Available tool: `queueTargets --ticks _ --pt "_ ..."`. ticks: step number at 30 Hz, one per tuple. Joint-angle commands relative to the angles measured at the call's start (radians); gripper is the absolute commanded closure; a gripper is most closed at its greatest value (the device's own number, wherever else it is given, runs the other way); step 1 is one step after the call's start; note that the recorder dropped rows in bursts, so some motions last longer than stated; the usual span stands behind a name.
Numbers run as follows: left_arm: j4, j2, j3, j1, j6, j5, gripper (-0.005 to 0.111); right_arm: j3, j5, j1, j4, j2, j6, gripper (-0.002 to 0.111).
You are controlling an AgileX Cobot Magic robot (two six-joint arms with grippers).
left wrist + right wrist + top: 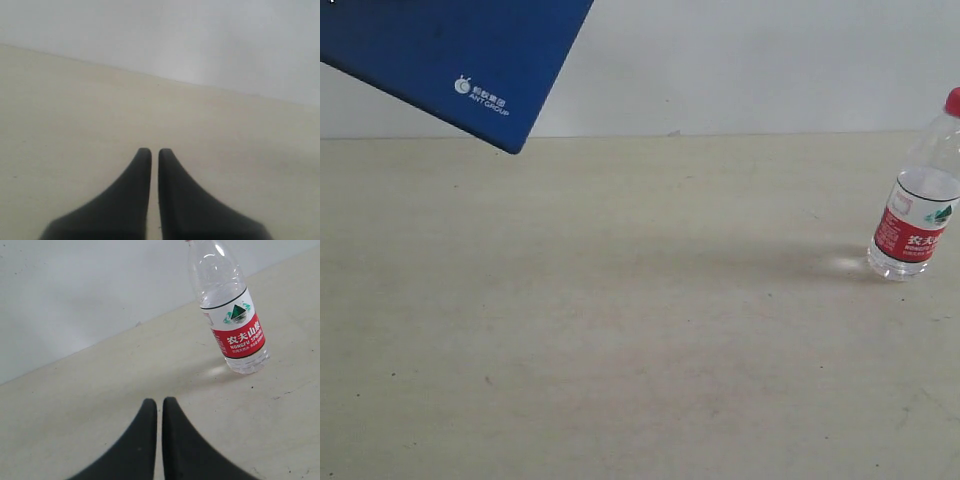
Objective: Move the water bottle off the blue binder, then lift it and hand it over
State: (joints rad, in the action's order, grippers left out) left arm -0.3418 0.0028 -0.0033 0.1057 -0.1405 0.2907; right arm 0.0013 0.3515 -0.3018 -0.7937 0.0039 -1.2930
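A pale table [620, 340] is shown against a white wall [770, 60]. The water bottle [912, 215] is seen at the far right of the exterior view. It stands on the bare tabletop with its red cap uppermost and its long axis close to vertical. Only a tilted corner of the blue binder [450, 60] is seen, at the upper left of that view and well apart from the bottle. What supports the binder cannot be told. The bottle is therefore judged to be already off the binder.

The right gripper [159, 402] is shown with its two dark fingers pressed together and nothing held. The bottle is seen ahead of it and off to one side, near but not touched. The left gripper [154, 152] is likewise pressed together and empty, with only table and wall before it. Neither gripper is caught in the exterior view.

The right arm is judged the nearer to the bottle, while the binder lies toward the left arm's side. An upright bottle would best be approached from the side, across its vertical axis, with the fingers first spread.
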Motion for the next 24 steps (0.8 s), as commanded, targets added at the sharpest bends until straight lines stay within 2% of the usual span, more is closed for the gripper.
queueTargets --ticks 1,6,24 --pt "0.143 0.005 0.003 -0.002 0.015 0.005 0.101 -0.001 -0.009 0.001 -0.006 -0.004 0.006 0.108" --pt "0.136 0.005 0.003 -0.002 0.133 0.005 0.101 -0.001 -0.009 0.001 -0.006 -0.004 0.006 0.108" --pt "0.143 -0.003 0.003 -0.021 0.140 0.003 0.101 -0.001 -0.009 0.001 -0.006 -0.004 0.006 0.108"
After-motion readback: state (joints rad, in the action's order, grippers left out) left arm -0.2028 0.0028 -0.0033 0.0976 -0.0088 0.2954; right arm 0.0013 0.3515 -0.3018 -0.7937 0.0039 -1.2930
